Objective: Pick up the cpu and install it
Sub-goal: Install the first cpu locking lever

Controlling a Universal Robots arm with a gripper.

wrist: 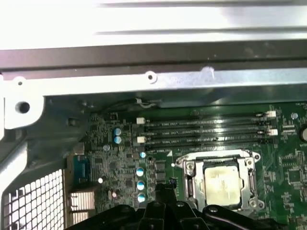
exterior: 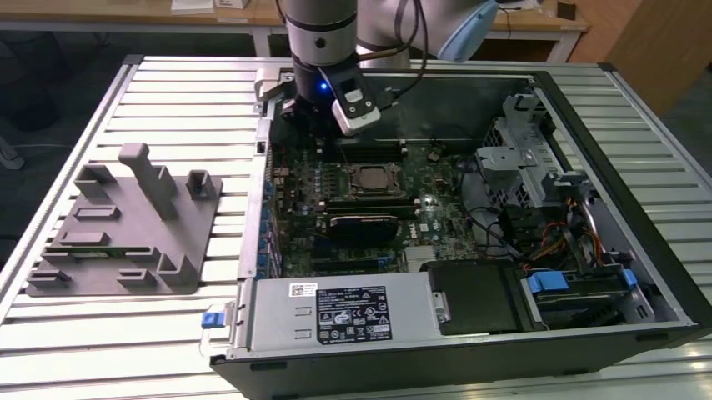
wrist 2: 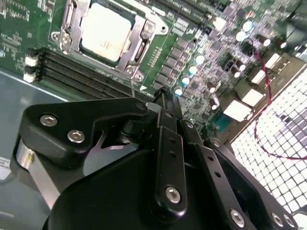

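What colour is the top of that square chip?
The cpu has a pale silver-grey metal top, clearest in the second wrist view.

The arm (exterior: 322, 33) hangs vertical, its hand (wrist 2: 163, 97) pinched closed on nothing.

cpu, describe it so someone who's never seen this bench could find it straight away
Look inside the open computer case on the slatted table, at the green motherboard. Near its middle, beside the long black memory slots, a metal-framed socket holds the cpu, a flat square chip with a plain pale silver top.
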